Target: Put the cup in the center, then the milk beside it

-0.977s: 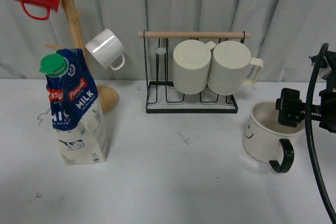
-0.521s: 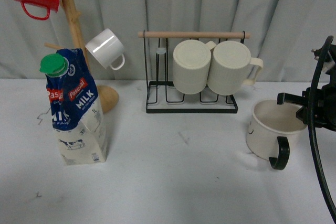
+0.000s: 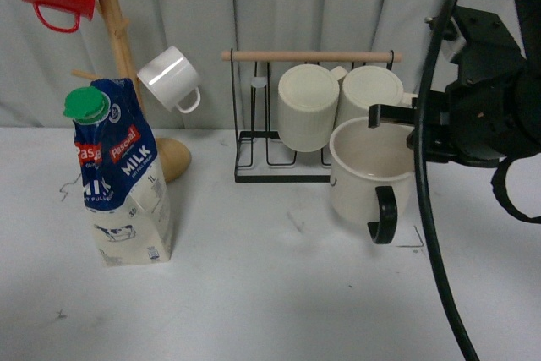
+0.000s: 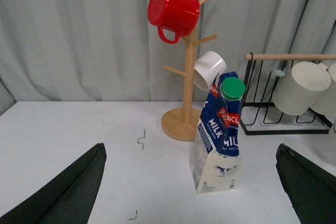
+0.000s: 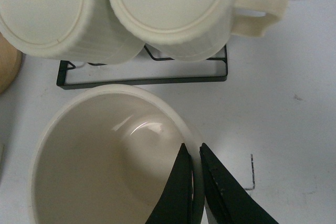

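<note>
Cup (image 3: 359, 179), glossy cream, black-handled, rim pinched by right hand (image 5: 193, 156).

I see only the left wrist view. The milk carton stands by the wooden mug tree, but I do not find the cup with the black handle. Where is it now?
Observer: In the front view the cup appears lifted off the table, in front of the wire rack.
Operator: What holds it?
Observer: The right gripper. In the right wrist view its jaws pinch the rim, one inside the cup and one outside.
Operator: Is anything in the cup?
Observer: No, the right wrist view looks into it and it is empty.
</note>
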Controlling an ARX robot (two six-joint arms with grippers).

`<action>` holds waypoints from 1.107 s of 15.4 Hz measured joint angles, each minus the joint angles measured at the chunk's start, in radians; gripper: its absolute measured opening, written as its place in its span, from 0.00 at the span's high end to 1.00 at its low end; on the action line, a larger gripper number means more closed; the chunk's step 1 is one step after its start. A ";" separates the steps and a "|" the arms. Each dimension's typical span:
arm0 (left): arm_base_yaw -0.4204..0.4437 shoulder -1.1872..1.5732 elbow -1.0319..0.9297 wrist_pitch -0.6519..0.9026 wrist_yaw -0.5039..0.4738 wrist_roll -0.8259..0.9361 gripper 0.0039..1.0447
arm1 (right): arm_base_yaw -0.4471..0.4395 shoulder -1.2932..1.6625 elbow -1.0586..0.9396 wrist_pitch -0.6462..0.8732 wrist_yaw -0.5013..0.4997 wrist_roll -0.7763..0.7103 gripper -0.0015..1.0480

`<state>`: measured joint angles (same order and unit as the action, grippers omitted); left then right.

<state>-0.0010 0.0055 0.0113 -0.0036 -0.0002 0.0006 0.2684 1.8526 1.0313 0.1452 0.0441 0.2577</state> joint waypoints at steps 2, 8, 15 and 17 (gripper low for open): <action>0.000 0.000 0.000 0.000 0.000 0.000 0.06 | 0.051 0.052 0.052 -0.016 0.043 0.002 0.97; 0.000 0.000 0.000 0.000 0.000 0.000 0.06 | 0.125 0.177 0.102 -0.032 0.084 0.066 0.97; 0.000 0.000 0.000 0.000 0.000 0.000 0.06 | 0.091 0.078 0.027 0.040 0.022 0.149 0.34; 0.000 0.000 0.000 0.000 0.000 0.000 0.06 | 0.089 0.013 0.010 0.073 0.018 0.149 0.23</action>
<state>-0.0010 0.0055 0.0116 -0.0032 -0.0002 0.0002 0.3569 1.8660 1.0409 0.2184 0.0616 0.4068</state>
